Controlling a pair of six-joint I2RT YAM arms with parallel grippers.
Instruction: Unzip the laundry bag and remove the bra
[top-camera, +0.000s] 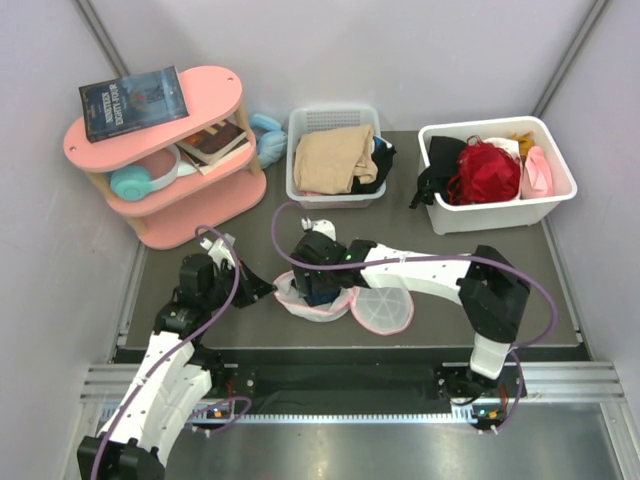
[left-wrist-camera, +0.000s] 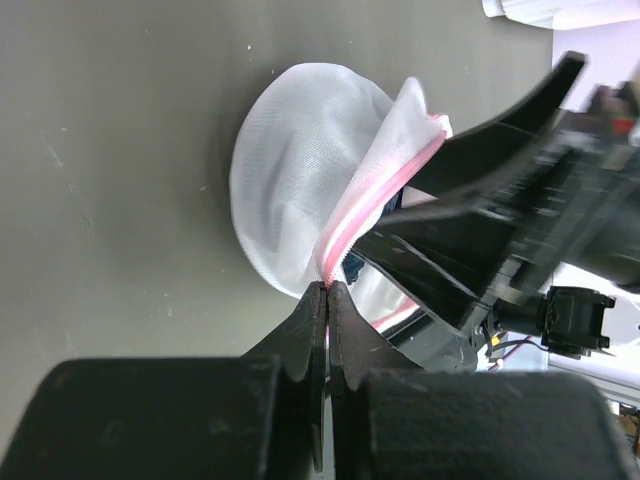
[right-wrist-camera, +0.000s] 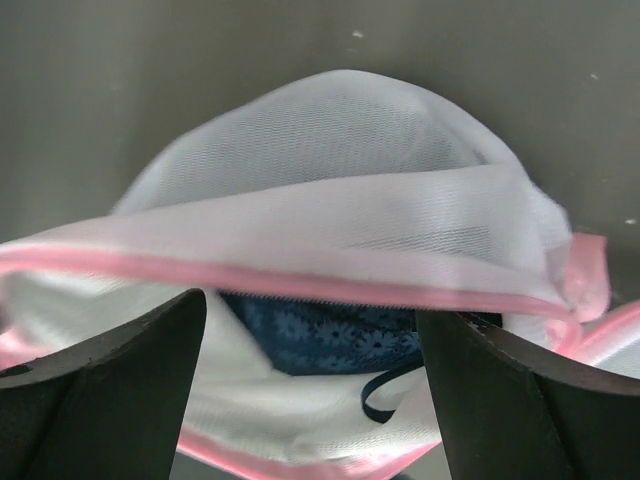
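The laundry bag (top-camera: 305, 304) lies on the dark mat between the arms, unzipped, with its round lid flap (top-camera: 382, 309) folded out to the right. My left gripper (top-camera: 268, 290) is shut on the bag's pink zipper trim (left-wrist-camera: 345, 228) and lifts that rim; the white mesh (left-wrist-camera: 290, 170) hangs beyond it. My right gripper (top-camera: 320, 285) is open at the bag's mouth, one finger (right-wrist-camera: 100, 390) on each side of the opening. The navy-blue bra (right-wrist-camera: 340, 335) with a thin dark strap (right-wrist-camera: 385, 395) lies inside the bag (right-wrist-camera: 330, 170), between the fingers, not held.
A white bin (top-camera: 300, 185) with tan and black clothes and a larger white bin (top-camera: 500, 215) with red, black and pink garments stand at the back. A pink shelf (top-camera: 160, 160) with a book (top-camera: 133, 102), more books and blue headphones (top-camera: 143, 180) stands at the back left.
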